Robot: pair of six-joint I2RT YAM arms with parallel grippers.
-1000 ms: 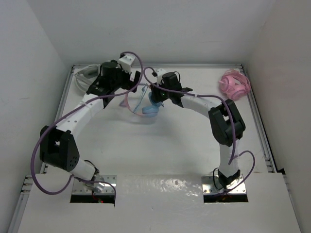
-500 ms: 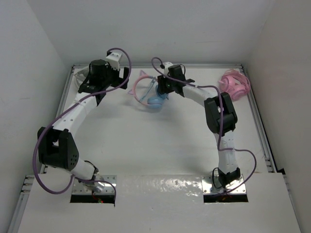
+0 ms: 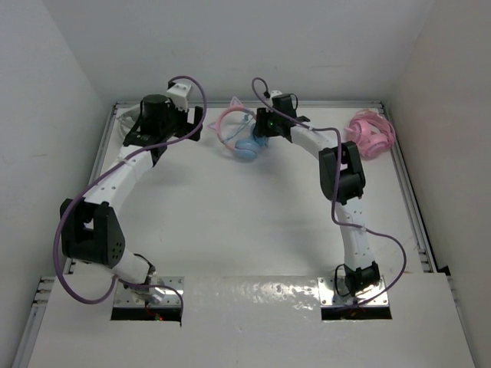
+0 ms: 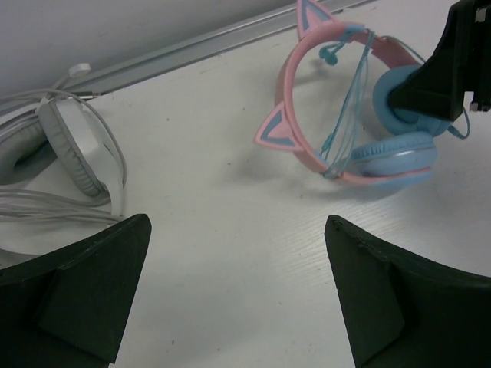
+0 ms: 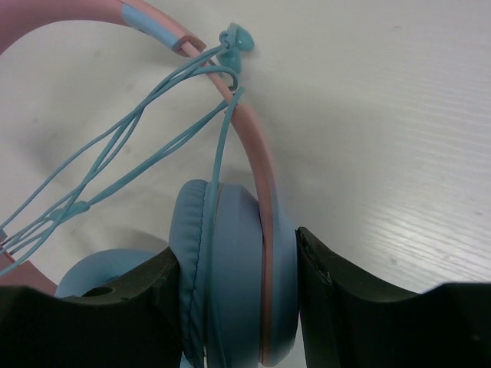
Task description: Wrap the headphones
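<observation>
top / cat-ear headphones [image 3: 236, 130]: held by the right hand just over the counter [image 3: 245, 230] near the far rail, between the two arms, pink loop toward the left arm.
top / right hand [image 3: 258, 136]: on the blue cup side of the set. My read: it carries the set toward the far rail to put it down.
top / left hand [image 3: 197, 122]: just beside the pink loop, apart from it, carrying nothing.
top / pink bundled headphones [image 3: 370, 132]: far right, well apart, not the job.
left wrist / left hand: fingers spread wide, only bare counter between them. It's aimed at the set, so probably staged to take the cable or the band.
left wrist / white-grey headphones [image 4: 73, 146]: far left by the rail, own cord loose beside them.
left wrist / headband [image 4: 278, 132]: on its side, cat ears pointing outward, blue strands strung across the loop.
right wrist / ear cup [image 5: 230, 284]: on edge, squeezed between both right fingers, a firm clamp.
right wrist / cable [image 5: 75, 207]: several strands run from the band across the loop, slack rather than snug.
stage (judgement): turns are on but loose, so tidying is likely left.
containers: none visible in any view.
</observation>
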